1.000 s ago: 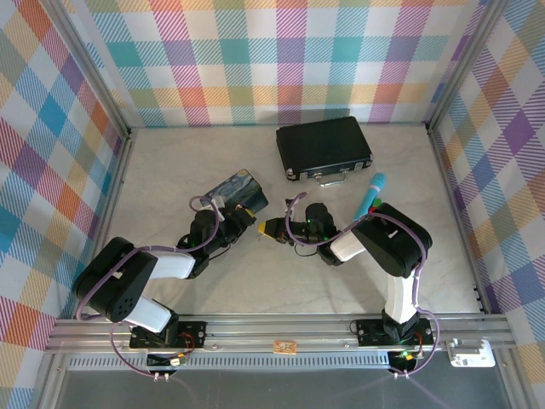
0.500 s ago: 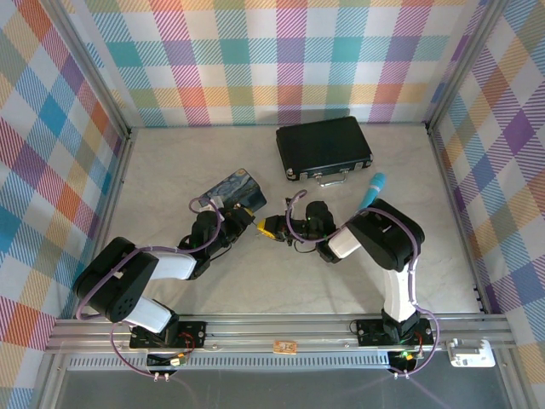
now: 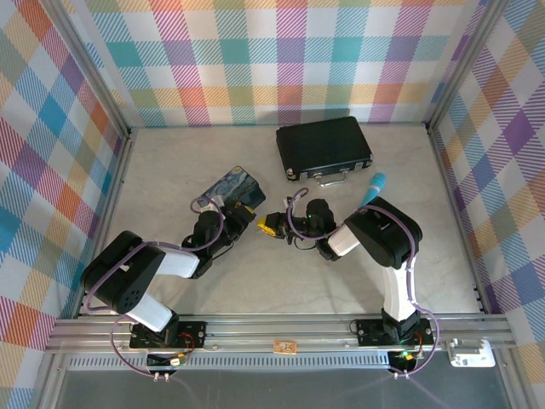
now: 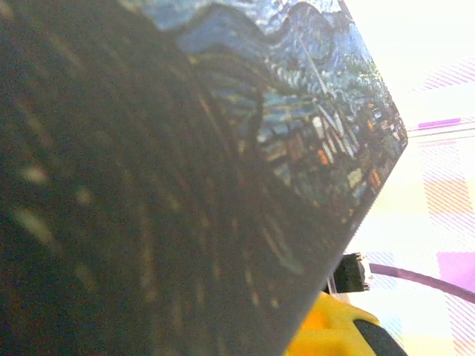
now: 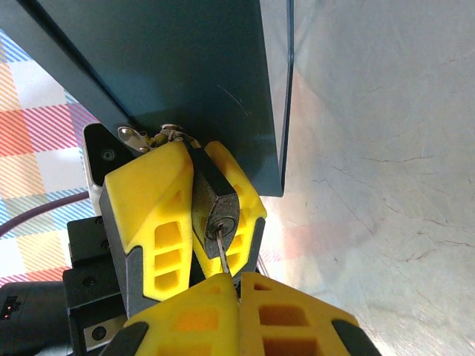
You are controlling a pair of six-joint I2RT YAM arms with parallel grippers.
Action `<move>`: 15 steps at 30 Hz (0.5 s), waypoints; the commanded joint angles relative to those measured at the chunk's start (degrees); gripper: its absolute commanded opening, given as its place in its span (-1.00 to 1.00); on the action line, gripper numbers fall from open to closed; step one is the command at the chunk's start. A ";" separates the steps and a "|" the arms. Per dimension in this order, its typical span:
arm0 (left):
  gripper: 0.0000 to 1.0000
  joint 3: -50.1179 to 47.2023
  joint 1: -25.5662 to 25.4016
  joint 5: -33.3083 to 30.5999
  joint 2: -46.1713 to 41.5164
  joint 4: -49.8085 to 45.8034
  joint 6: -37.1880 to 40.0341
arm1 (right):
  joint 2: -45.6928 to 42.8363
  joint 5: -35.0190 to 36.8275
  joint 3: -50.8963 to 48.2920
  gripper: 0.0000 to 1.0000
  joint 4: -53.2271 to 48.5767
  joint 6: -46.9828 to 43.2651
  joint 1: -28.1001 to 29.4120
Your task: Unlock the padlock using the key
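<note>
Key (image 5: 224, 256) in lock: on my right-wrist feed the thin blade stands in the keyhole of the padlock (image 5: 215, 204). Its shank is pinched between the closed yellow fingers of the right gripper (image 5: 237, 288) at the bottom of the view. The left gripper (image 5: 197, 154) clamps the small dark body from both sides, jaws closed down to the lock's width, with the keyhole face turned toward the key. Just behind the lock is the edge of the blue painted tin (image 5: 185, 67), and the left-wrist feed looks along its painted lid (image 4: 297, 148) at close range. From overhead the two grippers meet nose to nose just in front of the tin. The black briefcase (image 3: 324, 145) and the teal-capped marker (image 3: 373, 189) lie apart beyond them. By my reading, pickup, alignment and insertion are done; the turn and the release of the shackle remain. The shackle end is crowded against the tin, and I cannot tell whether it has sprung.
</note>
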 commanded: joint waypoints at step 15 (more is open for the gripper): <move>-1.00 4.26 -4.50 13.77 -4.39 -0.18 2.75 | -5.34 3.09 11.60 -1.00 -28.08 -26.19 -1.86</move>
